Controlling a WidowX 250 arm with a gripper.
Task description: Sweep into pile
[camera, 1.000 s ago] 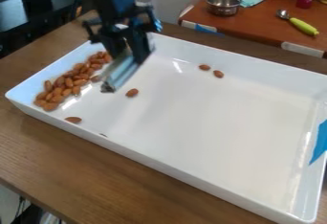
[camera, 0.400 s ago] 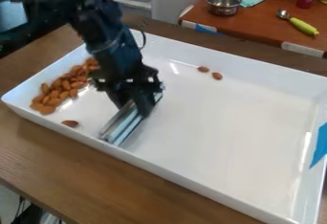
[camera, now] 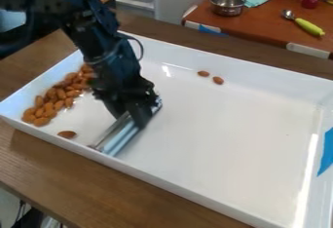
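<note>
Tray (camera: 240, 129) bright, long white glare near its wall (camera: 321, 173) at four o'clock, small glint at twelve. Soft shadow on table (camera: 98, 188) toward eight. Background (camera: 16, 32) dim at ten. Pot (camera: 228, 9) shiny at one.

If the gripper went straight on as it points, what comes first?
Probably the white tray, met by the bar held in the gripper; whether they touch now is hard to tell.
</note>
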